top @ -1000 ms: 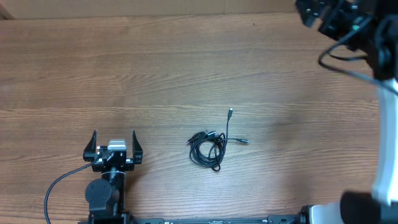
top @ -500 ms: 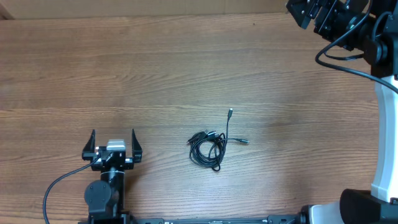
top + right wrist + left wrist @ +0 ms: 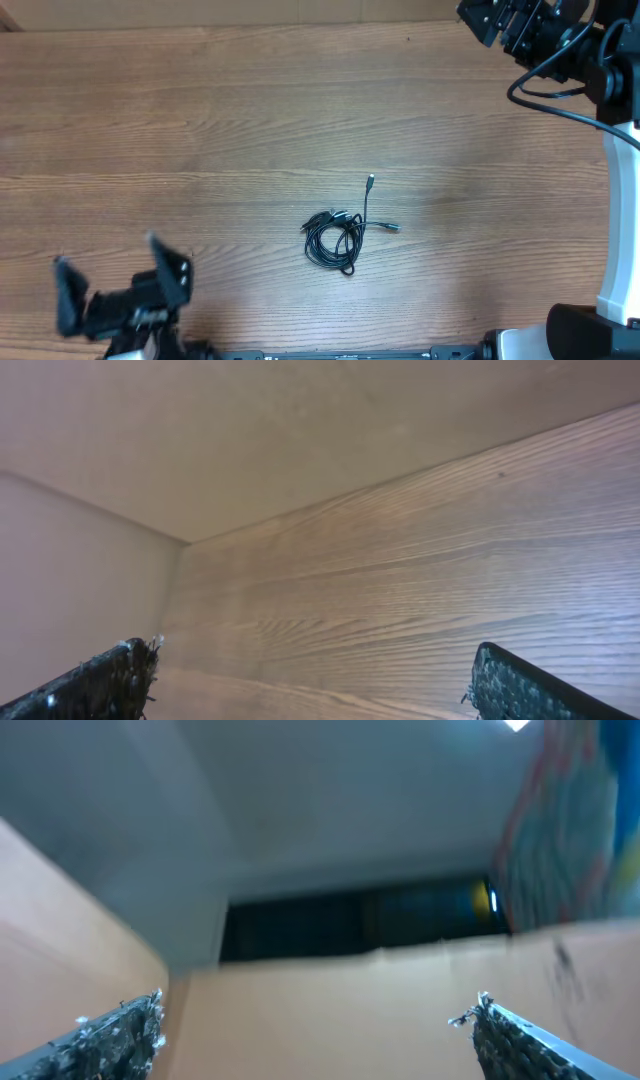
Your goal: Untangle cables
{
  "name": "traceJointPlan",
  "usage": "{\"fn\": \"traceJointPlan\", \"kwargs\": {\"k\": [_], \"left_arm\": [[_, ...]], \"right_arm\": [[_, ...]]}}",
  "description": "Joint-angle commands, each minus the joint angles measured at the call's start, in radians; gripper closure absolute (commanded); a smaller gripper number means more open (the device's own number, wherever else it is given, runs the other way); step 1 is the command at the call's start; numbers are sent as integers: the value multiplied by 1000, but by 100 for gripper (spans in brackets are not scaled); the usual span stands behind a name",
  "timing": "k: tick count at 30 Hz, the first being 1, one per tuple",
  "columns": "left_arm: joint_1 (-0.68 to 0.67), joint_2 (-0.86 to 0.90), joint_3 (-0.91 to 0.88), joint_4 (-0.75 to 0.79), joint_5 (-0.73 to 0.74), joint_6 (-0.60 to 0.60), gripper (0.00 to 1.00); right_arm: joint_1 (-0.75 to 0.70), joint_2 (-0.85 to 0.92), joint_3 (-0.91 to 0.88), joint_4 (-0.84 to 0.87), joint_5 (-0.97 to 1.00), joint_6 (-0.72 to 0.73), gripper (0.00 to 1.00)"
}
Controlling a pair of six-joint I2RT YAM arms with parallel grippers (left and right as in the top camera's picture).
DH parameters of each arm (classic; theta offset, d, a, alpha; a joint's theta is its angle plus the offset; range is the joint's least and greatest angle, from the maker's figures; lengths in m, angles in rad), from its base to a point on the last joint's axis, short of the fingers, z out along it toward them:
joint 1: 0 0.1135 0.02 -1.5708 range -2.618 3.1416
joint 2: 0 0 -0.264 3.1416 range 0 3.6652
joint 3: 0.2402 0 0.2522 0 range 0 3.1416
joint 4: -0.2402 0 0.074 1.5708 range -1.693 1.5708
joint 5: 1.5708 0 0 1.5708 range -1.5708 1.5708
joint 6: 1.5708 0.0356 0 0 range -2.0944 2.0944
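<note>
Spreading across the overhead view, the wooden table (image 3: 250, 120) is carrying one small bundle. The right gripper (image 3: 315, 682) is hanging over the far right corner, jaws spread wide and empty. The left gripper (image 3: 120, 287) is hovering, blurred, at the near left edge, jaws likewise spread and empty. The cables (image 3: 333, 242) are lying near the table's middle, coiled tight, with a plug end (image 3: 370, 181) poking out. By my judgement the untangling is not yet starting: every cord is waiting to be separated.
</note>
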Motion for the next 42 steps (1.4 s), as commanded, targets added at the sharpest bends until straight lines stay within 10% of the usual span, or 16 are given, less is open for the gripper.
{"fn": "traceJointPlan", "kwargs": {"k": [1,28,36,42], "left_arm": [[-3,-7,143,-12,-17,-33,0],[-3,630,1282,-109,111,-28,0],[-3,984,1815,-1067,189,-24,0],[-7,1189,2226,-1516,179,114,0]], "right_arm": [[2,-18,32,-8,-40,6,0],[2,-18,32,-172,-39,-5,0],[2,-20,32,-232,-39,-116,0],[2,-29,32,-234,-35,-144,0]]}}
